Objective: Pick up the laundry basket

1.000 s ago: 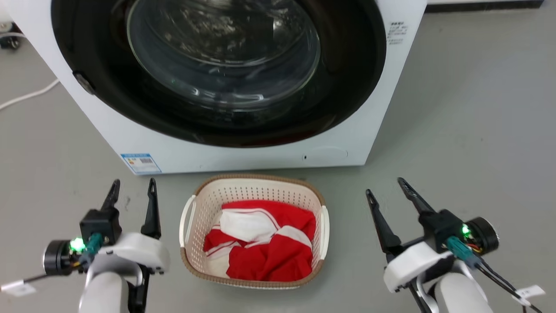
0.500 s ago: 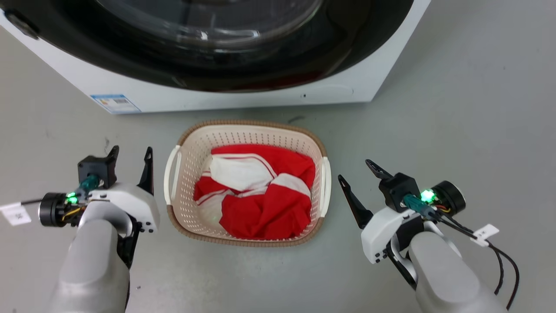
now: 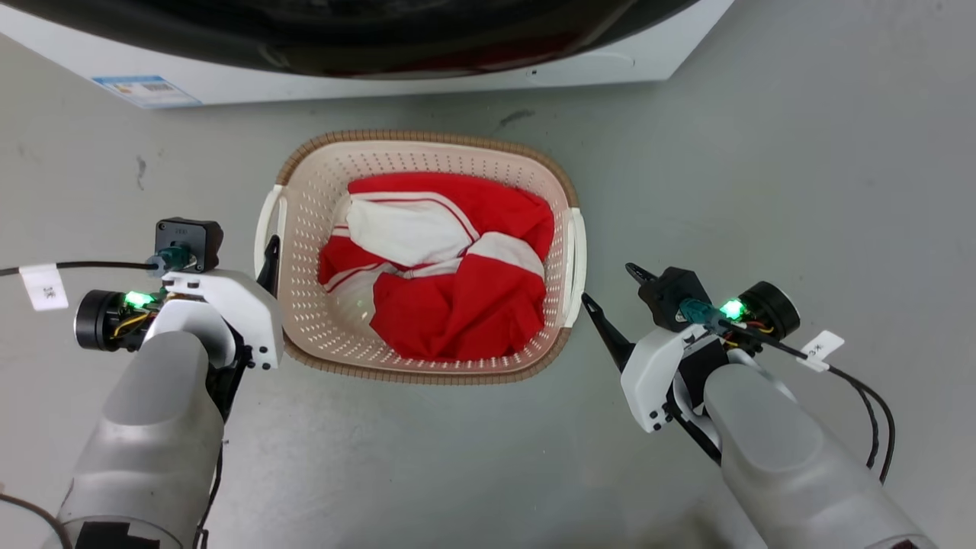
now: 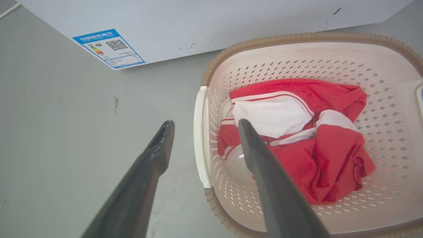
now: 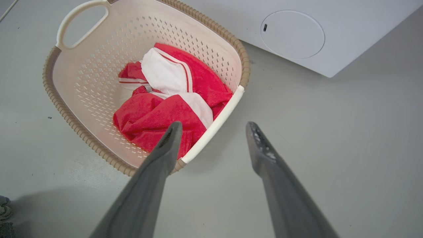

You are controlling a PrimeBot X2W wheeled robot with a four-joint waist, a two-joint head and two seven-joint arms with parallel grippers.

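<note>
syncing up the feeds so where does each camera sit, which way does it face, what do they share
Head view: on the robot's head, facing down at the laundry basket on the floor before the washing machine; the left gripper and right gripper show.
Left wrist view: on the left wrist, looking along its fingers, the basket's left handle seen between them.
Right wrist view: on the right wrist, looking along its fingers toward the right handle.
Shared: both wrist views show the red and white cloth in the basket.
</note>
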